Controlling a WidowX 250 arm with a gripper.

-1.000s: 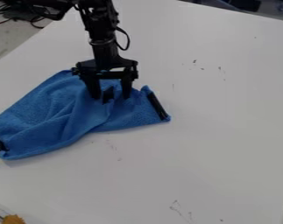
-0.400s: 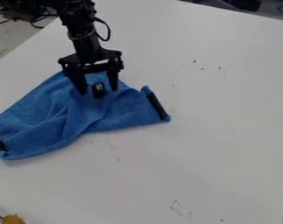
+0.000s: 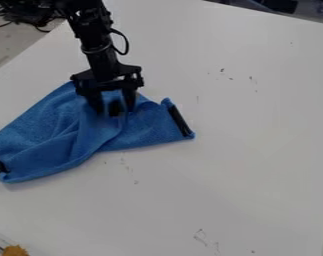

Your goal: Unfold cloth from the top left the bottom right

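Camera view, and down over the rumpled blue plush-looking cloth [image 3: 50, 125] on the smooth white desk [image 3: 250, 160]: black two-finger end effector [image 3: 115, 108], tips apart, astride a small dark tab [image 3: 115, 107]. Grasping step, by the look of it; next, pinch, lift, draw toward bottom right. Soft diagonal folds, straight black strip [image 3: 180, 121] along the right edge.

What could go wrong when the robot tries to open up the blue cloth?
The gripper is open, with a small black piece between its fingers, so it might miss when it closes. The blue cloth has folds in it, so pulling might bunch it up instead.
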